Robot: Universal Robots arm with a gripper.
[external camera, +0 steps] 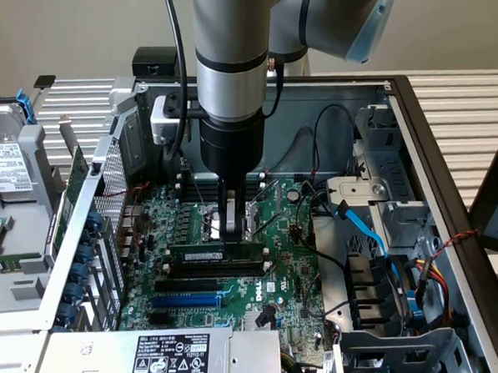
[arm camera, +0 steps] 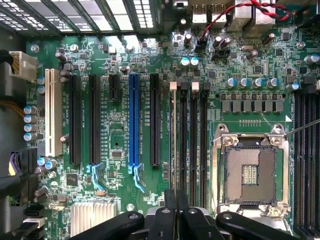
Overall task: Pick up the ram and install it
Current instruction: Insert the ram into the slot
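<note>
The ram (external camera: 216, 257), a green stick with black chips and a white label strip, stands on edge in a black memory slot (external camera: 219, 270) on the motherboard (external camera: 282, 276). White latches sit at both of its ends. My gripper (external camera: 230, 232) hangs straight down over the middle of the ram's top edge, fingers slightly apart. I cannot tell if they touch the ram. In the wrist view the fingers (arm camera: 170, 207) line up with the memory slot (arm camera: 175, 145) nearest the black expansion slot, where the ram shows edge-on.
The open CPU socket (arm camera: 250, 172) lies beside the memory slots. A blue expansion slot (arm camera: 133, 120) and a white one (arm camera: 50, 112) run parallel to them. Blue and black cables (external camera: 368, 234) and drive bays crowd the exterior view's right, and the power supply (external camera: 173, 354) sits in front.
</note>
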